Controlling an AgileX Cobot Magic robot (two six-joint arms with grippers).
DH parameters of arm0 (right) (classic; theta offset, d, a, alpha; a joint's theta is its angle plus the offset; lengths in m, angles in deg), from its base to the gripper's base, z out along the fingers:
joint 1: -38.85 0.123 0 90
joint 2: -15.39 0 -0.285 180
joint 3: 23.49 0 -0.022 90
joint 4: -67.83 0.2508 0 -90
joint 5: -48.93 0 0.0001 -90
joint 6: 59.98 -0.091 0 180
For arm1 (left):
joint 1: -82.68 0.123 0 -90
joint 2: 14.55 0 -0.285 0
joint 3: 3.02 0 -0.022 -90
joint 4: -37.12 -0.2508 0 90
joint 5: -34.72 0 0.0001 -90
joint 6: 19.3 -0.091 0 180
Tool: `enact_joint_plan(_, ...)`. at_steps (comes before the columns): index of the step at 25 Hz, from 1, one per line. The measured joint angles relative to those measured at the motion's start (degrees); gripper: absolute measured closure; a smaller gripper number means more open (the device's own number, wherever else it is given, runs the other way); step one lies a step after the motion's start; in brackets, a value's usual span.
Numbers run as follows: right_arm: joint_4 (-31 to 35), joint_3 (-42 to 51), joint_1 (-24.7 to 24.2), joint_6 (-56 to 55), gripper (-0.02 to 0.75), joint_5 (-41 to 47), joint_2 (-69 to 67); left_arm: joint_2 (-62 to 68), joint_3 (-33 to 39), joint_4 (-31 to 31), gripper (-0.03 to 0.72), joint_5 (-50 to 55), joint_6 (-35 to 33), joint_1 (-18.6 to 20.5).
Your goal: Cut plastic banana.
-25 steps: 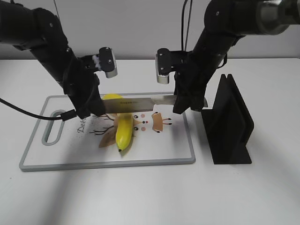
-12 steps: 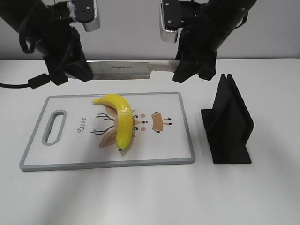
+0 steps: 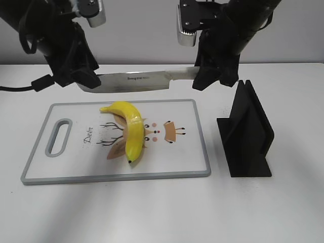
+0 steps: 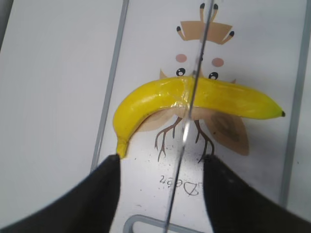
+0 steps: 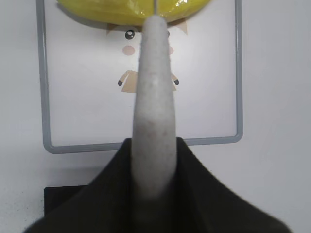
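Plastic banana point(image 3: 129, 132) lies on cutting board point(image 3: 35, 174), table's left half. We hold knife point(image 3: 139, 81) above: right gripper point(image 3: 208, 80) clamps handle, left gripper point(image 3: 81, 81) releases blade tip. Black stand point(image 3: 248, 134) near right edge.

Bright yellow against white, grey and black.

The plastic banana point(image 3: 131, 132) is glossy yellow with small dark tips. The cutting board point(image 3: 76, 167) is white with a grey rim and a tan deer drawing point(image 3: 169, 131) with pink cheeks and black eyes. The knife point(image 3: 134, 80) has a silvery blade and a speckled pale grey handle. The stand point(image 3: 248, 134) and both arms are black; the table point(image 3: 162, 212) is white.
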Motion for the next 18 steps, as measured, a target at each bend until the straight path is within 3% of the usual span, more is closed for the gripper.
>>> enact_joint_plan(2, -0.1, 0.0, 0.0, 0.0, 0.572, 0.3, 0.0, 0.0, 0.0, 0.0, 0.083, -0.7, 0.0, 0.0)
enact_joint_plan(7, -1.3, 0.0, 0.0, -2.6, 0.572, 1.9, 0.3, -2.2, 0.0, -1.8, 0.065, -6.4, 5.6, 0.1)
enact_joint_plan(13, -4.0, -1.8, 0.0, -17.6, 0.572, 6.7, 2.8, -6.8, -0.1, -14.0, 0.069, -12.0, 35.2, 2.0)
enact_joint_plan(16, -5.2, -3.4, 0.0, -26.3, 0.572, 8.6, 3.1, -6.9, -2.6, -20.9, 0.074, -3.8, 51.5, 4.3)
enact_joint_plan(18, -5.6, -4.2, 0.0, -32.7, 0.572, 8.9, 3.1, -6.6, -5.2, -23.7, 0.08, 3.5, 58.5, 6.8)
